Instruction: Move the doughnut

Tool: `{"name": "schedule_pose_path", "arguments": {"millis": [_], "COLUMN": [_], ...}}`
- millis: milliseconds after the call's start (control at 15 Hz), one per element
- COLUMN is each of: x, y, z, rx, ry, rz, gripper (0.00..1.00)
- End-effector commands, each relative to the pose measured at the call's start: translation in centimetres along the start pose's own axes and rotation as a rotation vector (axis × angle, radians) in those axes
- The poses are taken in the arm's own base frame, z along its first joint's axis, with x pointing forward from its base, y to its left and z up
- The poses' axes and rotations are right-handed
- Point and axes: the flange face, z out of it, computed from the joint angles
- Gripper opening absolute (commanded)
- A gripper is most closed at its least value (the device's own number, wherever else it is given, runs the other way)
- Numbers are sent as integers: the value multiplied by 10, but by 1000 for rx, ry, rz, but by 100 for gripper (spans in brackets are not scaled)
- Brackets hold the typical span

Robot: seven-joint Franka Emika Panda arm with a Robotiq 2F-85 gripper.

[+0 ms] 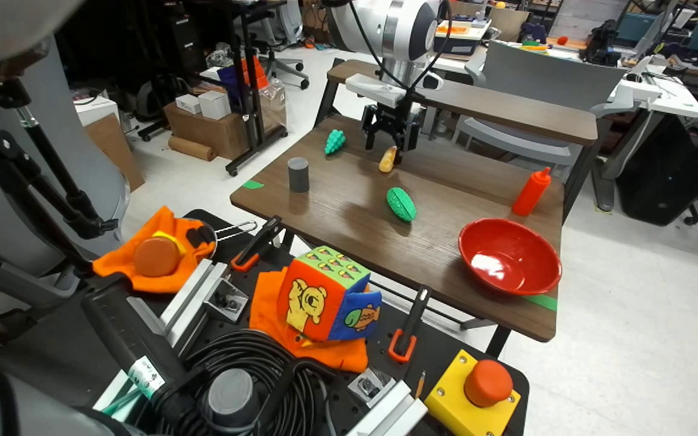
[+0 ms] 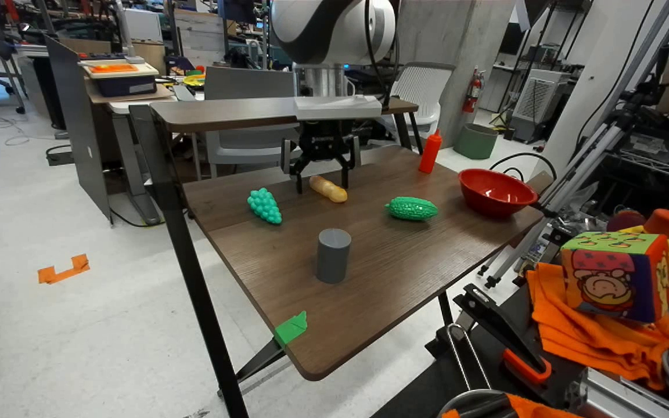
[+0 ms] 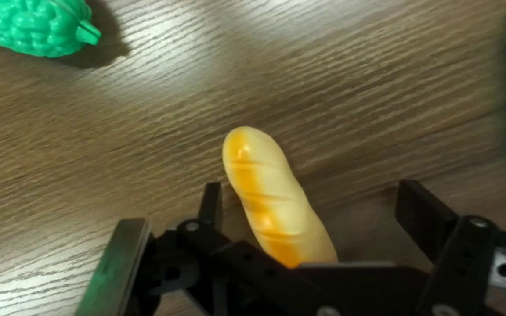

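Observation:
The doughnut (image 1: 388,160) is a yellow-orange, elongated, bread-like toy lying on the wooden table; it also shows in an exterior view (image 2: 328,190). In the wrist view the doughnut (image 3: 275,197) lies slanted between the two fingers, nearer the left finger. Its lower end is hidden behind the gripper body. My gripper (image 3: 308,193) is open, with gaps between both fingers and the toy. In both exterior views the gripper (image 1: 385,151) points down over the doughnut, with fingers on either side of it (image 2: 322,186). I cannot tell whether the fingertips touch the table.
On the table stand a green corn-like toy (image 2: 412,208), a green grape-like toy (image 2: 264,205), a dark grey cylinder (image 2: 333,255), a red bowl (image 1: 509,257) and a red bottle (image 1: 531,192). A raised shelf (image 1: 506,109) runs along the table's far side.

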Motion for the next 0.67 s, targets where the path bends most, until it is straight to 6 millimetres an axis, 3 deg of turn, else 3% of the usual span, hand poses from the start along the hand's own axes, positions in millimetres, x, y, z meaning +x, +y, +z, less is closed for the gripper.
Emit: {"name": "schedule_pose_path", "arguments": {"millis": [0,133,600], "x": [12,14,6], "y": [-7,-10,-17], "z": [9,11,-18], "rx": [-14,-19,-1], "ry": [34,40,46], "rz": [53,61,19], "gripper": [75,68,14]}}
